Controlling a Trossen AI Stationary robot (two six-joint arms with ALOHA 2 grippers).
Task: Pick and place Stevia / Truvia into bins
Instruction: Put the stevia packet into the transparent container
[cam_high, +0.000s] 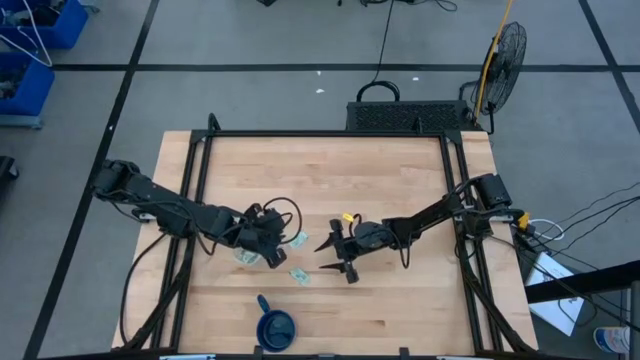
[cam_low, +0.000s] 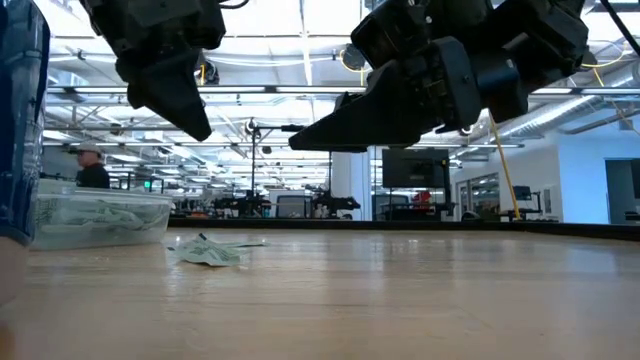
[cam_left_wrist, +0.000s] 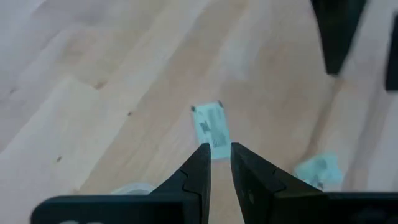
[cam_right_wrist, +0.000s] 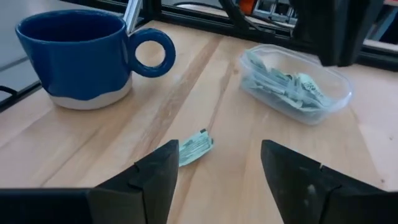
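Pick step: your right gripper (cam_right_wrist: 214, 171) hovers, jaws wide, by a loose sachet (cam_right_wrist: 194, 147); descend, straddle it; left gripper (cam_left_wrist: 215, 163) jaws narrow, empty.

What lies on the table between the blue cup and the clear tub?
In the right wrist view, only bare wood lies between the blue cup and the clear tub. One loose sachet lies nearer the camera, outside that stretch.
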